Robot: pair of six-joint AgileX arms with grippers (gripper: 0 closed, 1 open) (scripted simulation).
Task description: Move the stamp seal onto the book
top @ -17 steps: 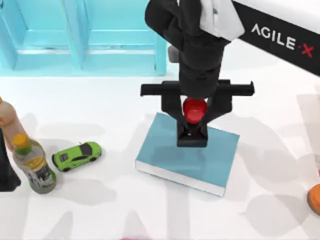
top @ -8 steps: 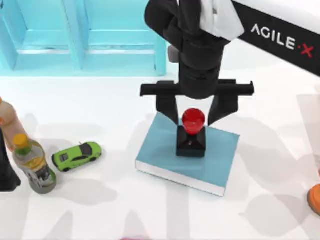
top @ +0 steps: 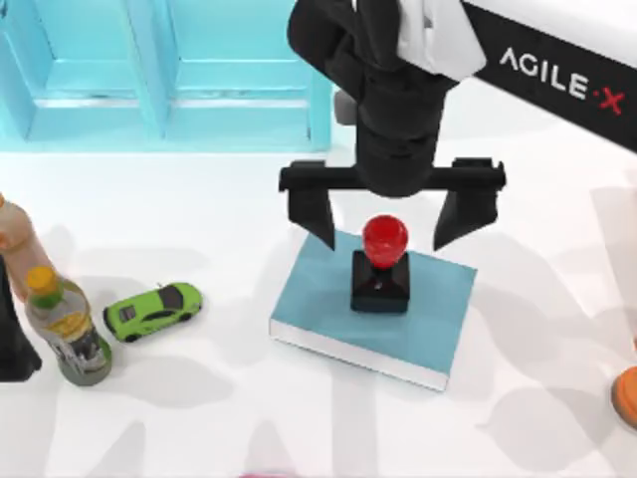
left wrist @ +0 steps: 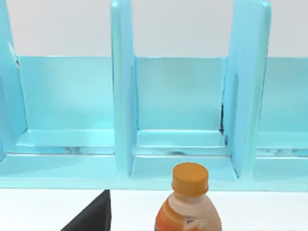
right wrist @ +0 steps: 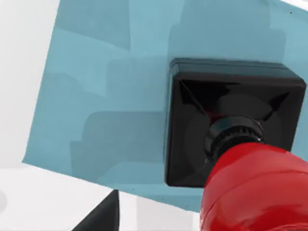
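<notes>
The stamp seal (top: 382, 267) stands upright on the book (top: 328, 304) at mid-table. Just beyond, the right gripper (top: 391, 219) hovers released, fingers spread wide. Placement looks done; next, lift clear without nudging it.

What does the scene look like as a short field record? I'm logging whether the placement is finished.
stamp seal: upright on the book, black base flat on the cover, red knob up
book: flat on the table, near the middle
right pincer: open above the seal, fingers spread to either side of the knob, not touching it
left arm: parked at the table's left edge
other things: green toy car, bottle with yellow cap, light-blue shelf unit
task status: seal rests on the book, released
</notes>
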